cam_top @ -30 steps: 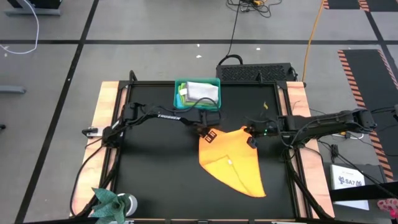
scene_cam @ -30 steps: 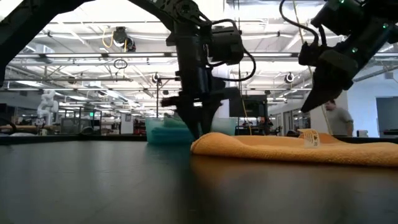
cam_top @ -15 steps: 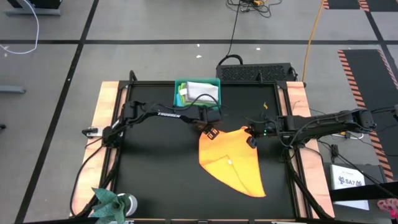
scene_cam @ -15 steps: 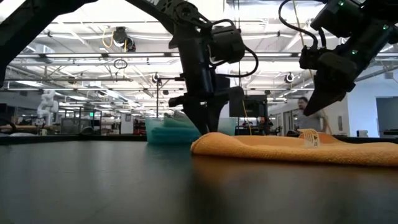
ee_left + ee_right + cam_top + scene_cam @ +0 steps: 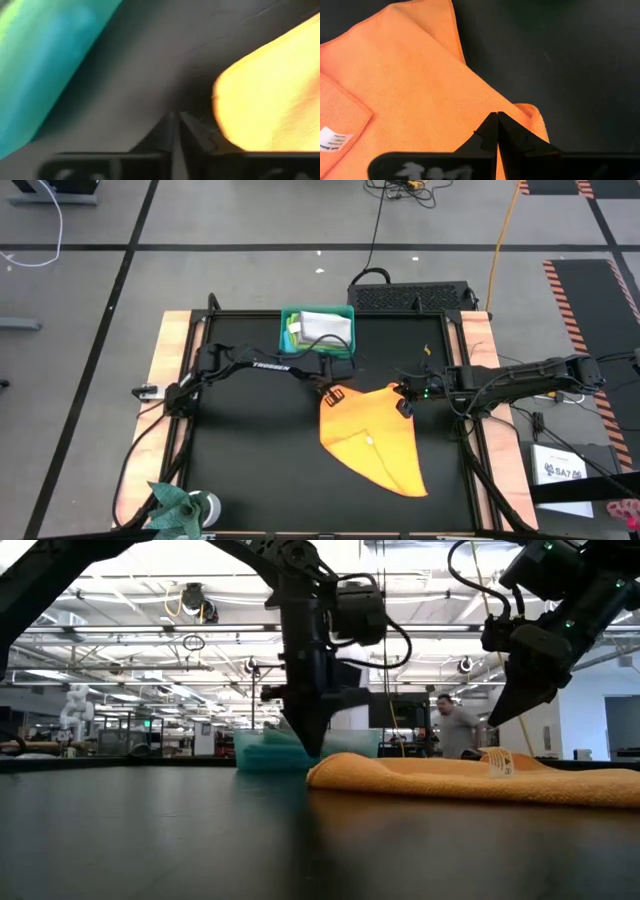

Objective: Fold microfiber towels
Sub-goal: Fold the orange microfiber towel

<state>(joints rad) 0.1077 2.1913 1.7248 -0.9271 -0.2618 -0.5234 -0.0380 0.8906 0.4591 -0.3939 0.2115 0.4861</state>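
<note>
An orange-yellow microfiber towel [image 5: 375, 440] lies folded over on the black table, right of centre, a white label [image 5: 331, 137] on top. My left gripper [image 5: 334, 394] points steeply down at the towel's far left corner [image 5: 225, 95], its fingers shut [image 5: 176, 125] beside the towel's edge, low over the table [image 5: 305, 748]. My right gripper [image 5: 405, 406] hangs shut over the towel's far right corner [image 5: 497, 120], well clear of it [image 5: 500, 718]. More towels lie in the teal bin [image 5: 317, 328]. My left gripper's shut fingertips stand close beside the towel's far left corner [image 5: 220, 117], coming from above. No cloth shows between the fingers. Whether they touch the towel's edge, I cannot tell.
The teal bin [image 5: 265, 752] stands just beyond my left gripper at the table's far edge. A green leafy thing [image 5: 180, 505] sits at the near left corner. Bare black table [image 5: 250, 450] stretches left of the towel. A person [image 5: 455, 730] walks in the room behind.
My left gripper has rolled about its own axis and shut its fingers, staying at the towel's far left corner. The towel lies as before.
</note>
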